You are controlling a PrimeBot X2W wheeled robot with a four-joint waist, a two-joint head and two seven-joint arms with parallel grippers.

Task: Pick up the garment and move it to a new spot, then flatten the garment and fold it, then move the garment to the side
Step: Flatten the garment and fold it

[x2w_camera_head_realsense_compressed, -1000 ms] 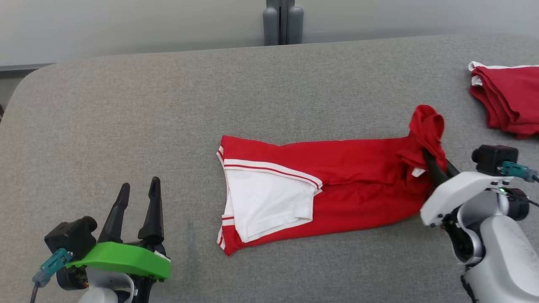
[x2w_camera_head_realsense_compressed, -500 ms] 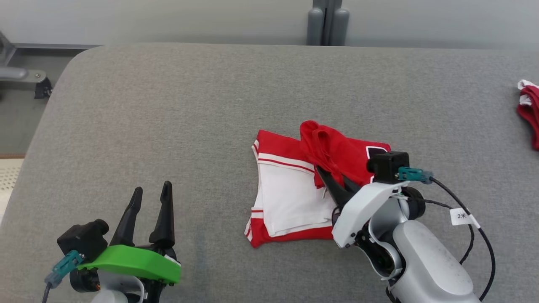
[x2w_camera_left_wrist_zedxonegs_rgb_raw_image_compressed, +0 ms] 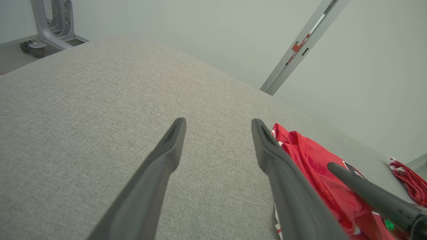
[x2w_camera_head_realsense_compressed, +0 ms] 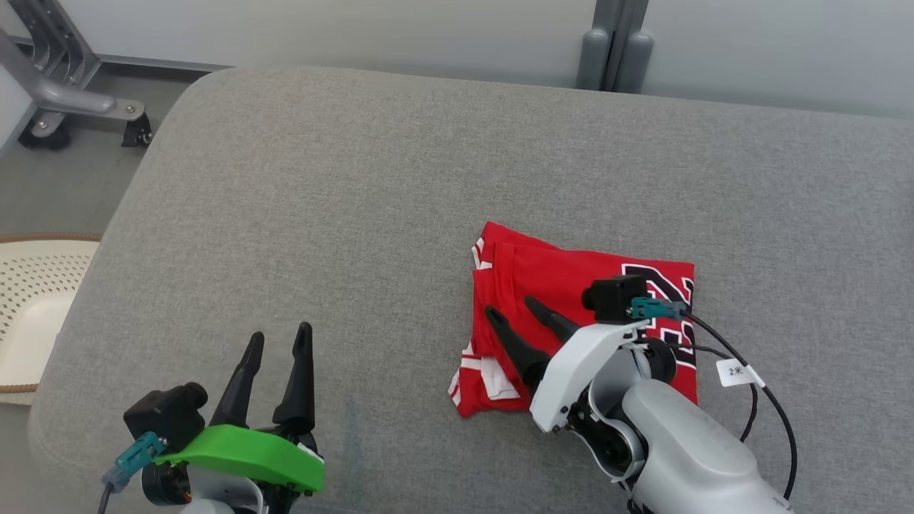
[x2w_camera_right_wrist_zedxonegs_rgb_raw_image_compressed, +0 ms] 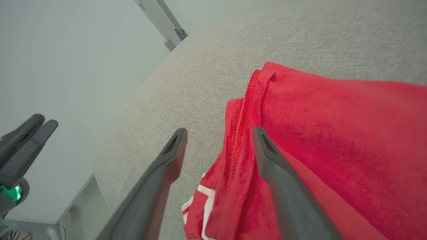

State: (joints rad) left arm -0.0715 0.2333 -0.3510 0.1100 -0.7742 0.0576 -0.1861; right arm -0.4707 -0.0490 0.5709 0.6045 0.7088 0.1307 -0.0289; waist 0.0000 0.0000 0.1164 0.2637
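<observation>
– Red jersey (x2w_camera_head_realsense_compressed: 571, 275), white-trimmed and black-numbered: where is it lying?

– It is laid as a compact folded packet on the grey fabric-covered table (x2w_camera_head_realsense_compressed: 357, 178), right of centre in the head view, with white trim showing at its near left corner.

– How are the jaws set?

– The right gripper (x2w_camera_head_realsense_compressed: 510, 305) is held over the packet's left edge with its fingers spread wide and nothing between them. In its wrist view one finger is seen over the stitched hem and the other over bare grey cloth. The left gripper (x2w_camera_head_realsense_compressed: 281, 331) is likewise parted and unladen, near the table's front edge and well apart from the jersey.

– Which step is judged to be in hand?

– Folding appears finished, so the move to the side is taken to be what remains. All the stacked layers would need to be caught together at that edge, or the fold may be pulled open as the packet is carried or dragged.

– Are any containers seen?

– A cream perforated basket (x2w_camera_head_realsense_compressed: 43, 285) is seen beside the table's left end, lower than the top. Nothing can be made out in the part shown. A second red garment (x2w_camera_left_wrist_zedxonegs_rgb_raw_image_compressed: 408, 181) is lying at the table's far right, in no container.
</observation>
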